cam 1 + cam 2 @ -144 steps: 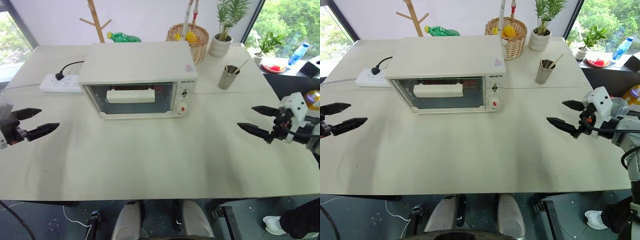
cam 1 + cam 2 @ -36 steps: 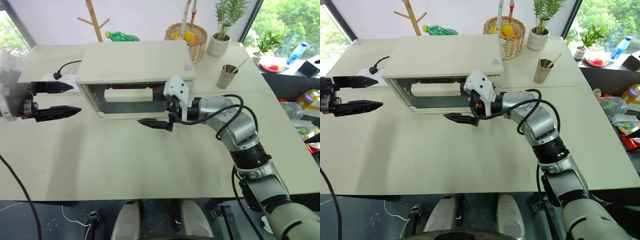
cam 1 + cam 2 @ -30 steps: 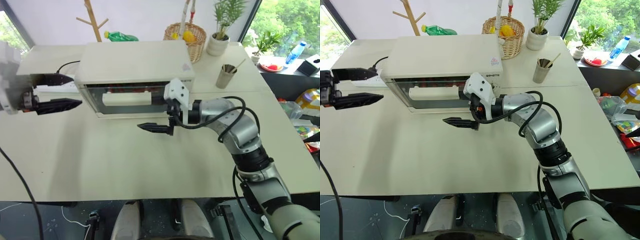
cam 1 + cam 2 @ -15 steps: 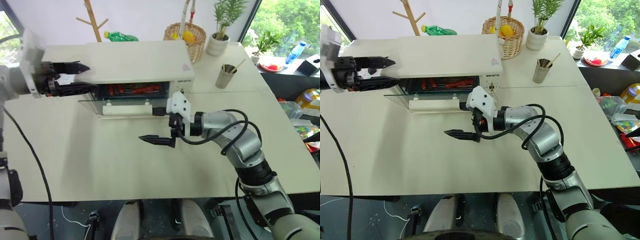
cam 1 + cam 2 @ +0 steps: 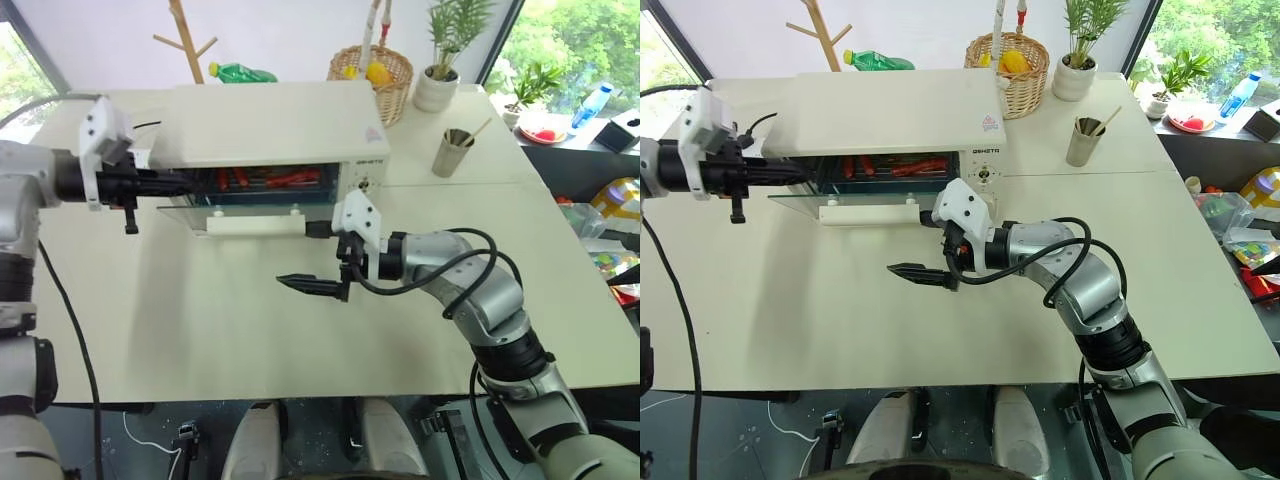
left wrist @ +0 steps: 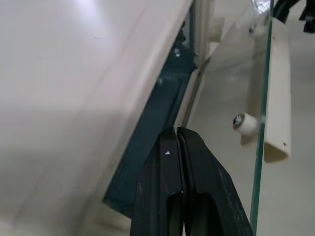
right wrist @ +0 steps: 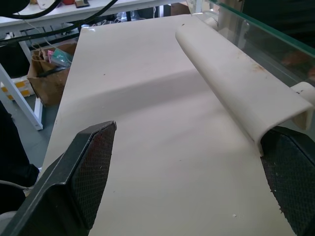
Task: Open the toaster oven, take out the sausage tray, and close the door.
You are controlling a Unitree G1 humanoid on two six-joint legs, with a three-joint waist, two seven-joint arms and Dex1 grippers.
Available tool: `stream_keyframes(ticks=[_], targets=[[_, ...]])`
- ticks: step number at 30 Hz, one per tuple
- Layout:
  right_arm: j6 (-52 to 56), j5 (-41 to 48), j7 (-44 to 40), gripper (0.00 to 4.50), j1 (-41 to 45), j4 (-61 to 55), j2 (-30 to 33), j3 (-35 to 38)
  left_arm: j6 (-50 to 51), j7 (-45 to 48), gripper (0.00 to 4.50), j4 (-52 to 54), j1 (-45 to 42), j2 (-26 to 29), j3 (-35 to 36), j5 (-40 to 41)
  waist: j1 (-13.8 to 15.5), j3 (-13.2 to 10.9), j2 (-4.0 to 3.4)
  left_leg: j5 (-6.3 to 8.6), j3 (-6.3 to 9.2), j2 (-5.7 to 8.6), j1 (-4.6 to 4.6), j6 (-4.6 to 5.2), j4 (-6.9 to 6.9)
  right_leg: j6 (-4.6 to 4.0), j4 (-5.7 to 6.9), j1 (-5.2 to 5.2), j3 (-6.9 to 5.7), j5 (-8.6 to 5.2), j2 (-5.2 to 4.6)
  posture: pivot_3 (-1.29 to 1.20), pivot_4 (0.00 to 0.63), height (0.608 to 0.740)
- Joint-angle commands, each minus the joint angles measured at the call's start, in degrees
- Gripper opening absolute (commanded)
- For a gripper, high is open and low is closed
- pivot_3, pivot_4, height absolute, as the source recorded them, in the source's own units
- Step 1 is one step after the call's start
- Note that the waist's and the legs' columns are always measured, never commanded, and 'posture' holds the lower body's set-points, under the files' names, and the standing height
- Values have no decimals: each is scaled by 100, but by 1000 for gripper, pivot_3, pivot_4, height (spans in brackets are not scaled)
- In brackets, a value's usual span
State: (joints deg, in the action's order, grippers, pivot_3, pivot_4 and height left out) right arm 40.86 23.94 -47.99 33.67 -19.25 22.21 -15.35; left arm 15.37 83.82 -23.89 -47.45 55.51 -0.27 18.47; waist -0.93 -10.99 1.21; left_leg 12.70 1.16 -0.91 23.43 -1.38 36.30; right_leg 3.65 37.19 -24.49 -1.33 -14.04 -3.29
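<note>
The cream-white toaster oven (image 5: 272, 125) stands at the back middle of the table. Its glass door (image 5: 240, 205) is tilted partly open, with the bar handle (image 5: 255, 222) at the front edge. Red-orange sausages on the sausage tray (image 5: 270, 181) show inside; the tray's metal is mostly hidden. My left gripper (image 5: 185, 180) is shut, empty, at the left edge of the opening, and its fingers (image 6: 177, 147) are pressed together beside the door's glass edge. My right gripper (image 5: 923, 245) is open in front of the door, with the handle (image 7: 236, 83) running between its spread fingers (image 7: 83, 182), not clamped.
Behind the oven stand a wicker basket (image 5: 372, 72), a potted plant (image 5: 440, 92), a green bottle (image 5: 240, 73) and a wooden stand (image 5: 185, 40). A metal cup (image 5: 452, 152) sits right of the oven. Bare table (image 5: 200, 330) stretches in front.
The door has swung down from shut to partly open. My left gripper moved right to the oven's left front and shut. My right gripper moved left to the door handle and stays open.
</note>
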Motion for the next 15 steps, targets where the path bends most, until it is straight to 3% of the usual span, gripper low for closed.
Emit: stream_keyframes(ticks=[1,8,15], targets=[[-32,140,21,4500,37,-249,-35,90,-617,52,28,-14,181,25,-84,-327,2,0,0,0,0,0,0,0,0,0,0,0,0,0,0,0,150,740],[147,143,127,4500,26,-287,59,133,-585,1,28,-96,222,-161,-17,-329,5,0,2,0,-1,0,1,0,3,1,1,0,0,0,-3,0,150,740],[272,-114,271,4500,-338,-392,598,155,-338,-13,28,0,159,-199,87,-224,18,1,3,0,0,2,1,0,3,1,0,1,0,0,-3,0,150,740]])
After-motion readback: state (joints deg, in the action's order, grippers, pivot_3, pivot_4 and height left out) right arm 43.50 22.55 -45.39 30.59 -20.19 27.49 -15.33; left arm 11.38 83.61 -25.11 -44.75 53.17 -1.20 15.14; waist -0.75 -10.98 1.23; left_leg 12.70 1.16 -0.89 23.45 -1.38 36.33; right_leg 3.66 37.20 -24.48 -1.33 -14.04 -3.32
